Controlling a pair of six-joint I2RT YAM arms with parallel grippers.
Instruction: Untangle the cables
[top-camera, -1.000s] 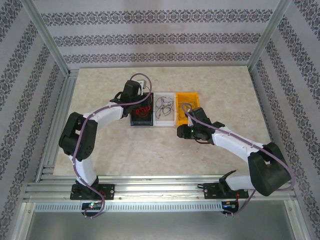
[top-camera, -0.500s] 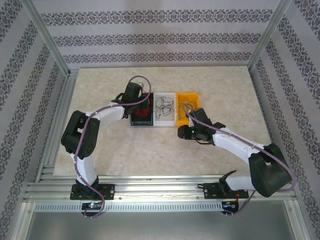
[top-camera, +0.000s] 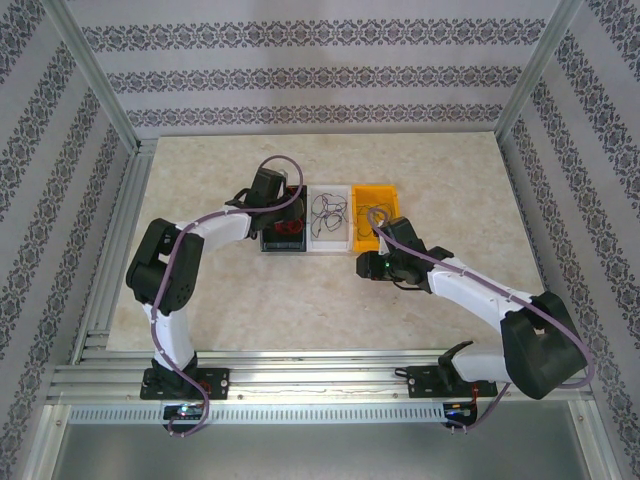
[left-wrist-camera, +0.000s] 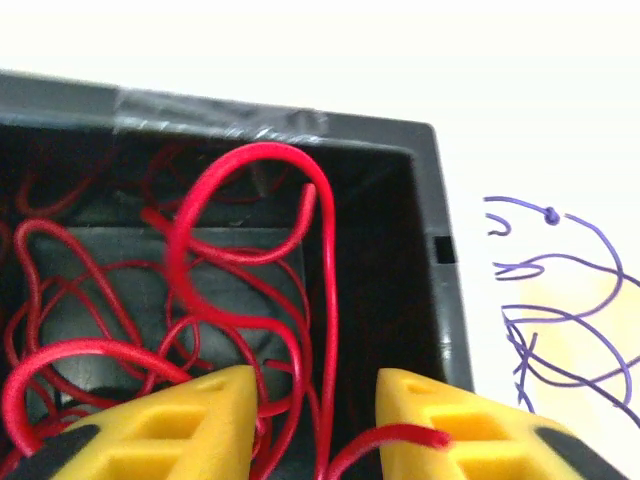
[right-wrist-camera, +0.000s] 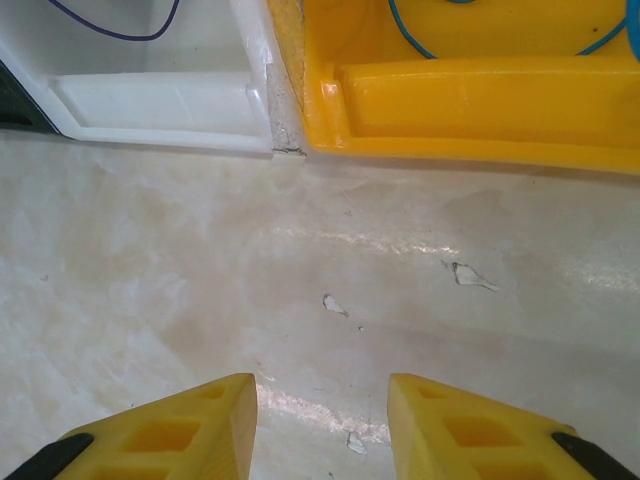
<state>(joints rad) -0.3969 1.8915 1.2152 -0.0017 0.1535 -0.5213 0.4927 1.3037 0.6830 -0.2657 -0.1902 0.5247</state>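
Note:
A bunch of thin red cables (left-wrist-camera: 250, 250) lies looped inside the black bin (left-wrist-camera: 440, 300). My left gripper (left-wrist-camera: 315, 385) is down in that bin and open. One red strand runs up between its yellow fingers (left-wrist-camera: 200, 420), and a red wire end lies over the right finger. From above, the left gripper (top-camera: 283, 222) sits over the black bin (top-camera: 282, 243). Dark thin cables (top-camera: 328, 212) lie in the white bin (top-camera: 316, 240). My right gripper (right-wrist-camera: 322, 390) is open over bare tabletop, just in front of the bins, holding nothing.
The white bin (right-wrist-camera: 150, 100) and the yellow bin (right-wrist-camera: 470, 95) stand side by side ahead of the right gripper (top-camera: 362, 266). A blue-green wire (right-wrist-camera: 410, 40) lies in the yellow bin. Dark purple wires (left-wrist-camera: 550, 320) lie right of the black bin's wall.
The left wrist has crept slightly toward the near side and lower over the black bin. The right arm has barely shifted.

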